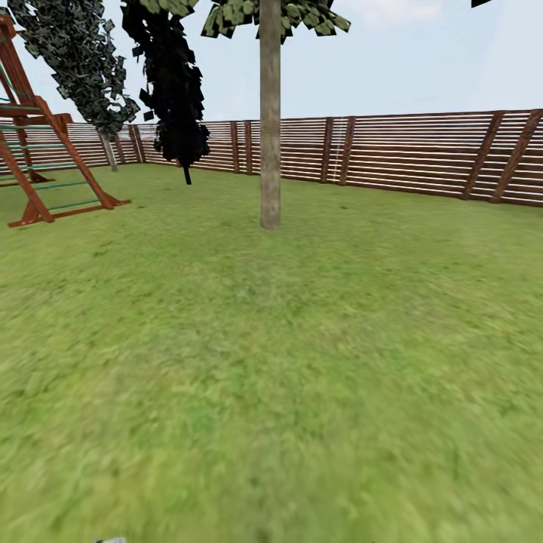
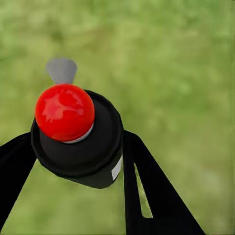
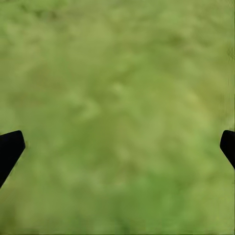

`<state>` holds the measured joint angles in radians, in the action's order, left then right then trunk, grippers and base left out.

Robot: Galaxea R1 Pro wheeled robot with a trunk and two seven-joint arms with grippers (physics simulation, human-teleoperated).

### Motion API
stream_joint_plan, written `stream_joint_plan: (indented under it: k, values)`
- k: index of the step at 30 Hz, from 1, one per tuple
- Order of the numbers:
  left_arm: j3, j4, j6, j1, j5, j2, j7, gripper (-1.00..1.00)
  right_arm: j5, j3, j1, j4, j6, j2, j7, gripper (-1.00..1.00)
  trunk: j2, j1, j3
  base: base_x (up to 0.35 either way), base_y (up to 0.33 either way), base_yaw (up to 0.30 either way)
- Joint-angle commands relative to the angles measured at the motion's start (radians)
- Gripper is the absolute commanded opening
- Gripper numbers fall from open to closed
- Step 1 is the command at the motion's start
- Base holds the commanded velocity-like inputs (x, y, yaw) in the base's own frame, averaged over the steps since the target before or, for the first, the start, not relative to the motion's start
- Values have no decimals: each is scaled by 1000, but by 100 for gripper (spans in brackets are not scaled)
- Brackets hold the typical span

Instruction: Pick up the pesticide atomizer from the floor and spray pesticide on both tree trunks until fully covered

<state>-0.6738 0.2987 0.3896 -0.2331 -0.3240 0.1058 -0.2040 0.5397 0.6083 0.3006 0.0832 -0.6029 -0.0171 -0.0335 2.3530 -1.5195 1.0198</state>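
Observation:
In the left wrist view my left gripper [image 2: 78,152] is shut on the pesticide atomizer [image 2: 81,142], a black cylinder with a red round cap [image 2: 64,111] and a grey nozzle [image 2: 61,70], held above the grass. My right gripper [image 3: 117,147] is open over bare lawn, with only its two black fingertips [image 3: 10,149] showing. In the head view a tree stands ahead at mid distance, its smooth grey-tan tree trunk [image 1: 270,121] rising straight from the lawn.
A brown slatted fence [image 1: 422,154] rings the lawn [image 1: 271,362]. A wooden play tower [image 1: 38,143] stands at the far left. A dark narrow tree [image 1: 177,83] and a leaning leafy tree [image 1: 83,60] grow near the far fence.

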Motion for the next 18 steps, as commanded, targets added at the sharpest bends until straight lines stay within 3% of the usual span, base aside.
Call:
stream_joint_plan:
  k: [1, 18]
  values:
    - [0, 0, 0, 0, 0, 0, 0, -100, -1, 1, 0, -6, 0, 1, 0, 100, 0, 0, 0, 344, 0, 0]
    - [0, -1, 0, 0, 0, 0, 0, -100, 0, 1, 0, -43, 6, -1, -2, 100, 0, 0, 0, 344, 0, 0]
